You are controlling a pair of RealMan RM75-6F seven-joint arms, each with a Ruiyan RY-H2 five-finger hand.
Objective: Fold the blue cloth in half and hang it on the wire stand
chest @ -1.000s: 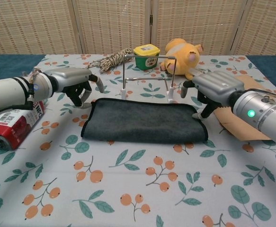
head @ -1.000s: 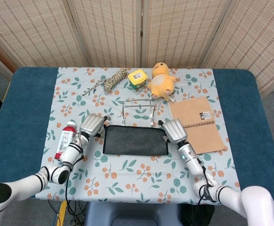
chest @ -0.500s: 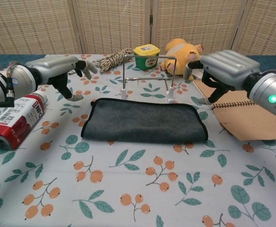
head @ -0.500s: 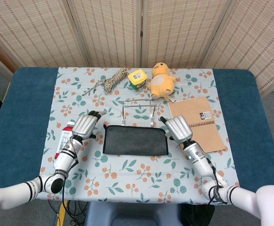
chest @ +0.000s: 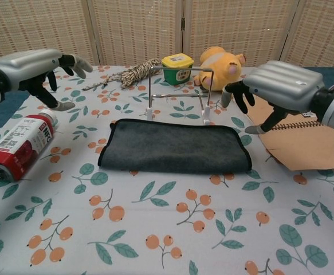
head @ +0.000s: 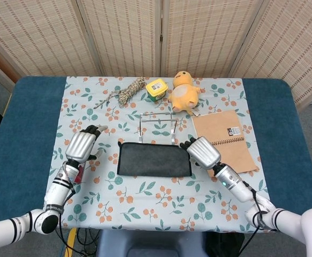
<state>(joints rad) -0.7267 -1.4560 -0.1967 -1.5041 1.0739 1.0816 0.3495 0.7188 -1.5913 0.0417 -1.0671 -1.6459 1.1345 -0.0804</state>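
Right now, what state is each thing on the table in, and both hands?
blue cloth: folded, flat on the table, not hung.
wire stand: upright, bare.
left hand: raised, holds nothing.
right hand: raised, holds nothing.
red can: on its side.
notebook: open, face down.
yellow tub: lid on.

one cloth (head: pixel 154 159), one stand (head: pixel 158 125), one bottle (chest: pixel 16 146)

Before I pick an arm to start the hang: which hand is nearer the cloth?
Right. The right hand hovers just off the right end of the cloth, empty. The left hand is further off beyond the left end, over the red can.
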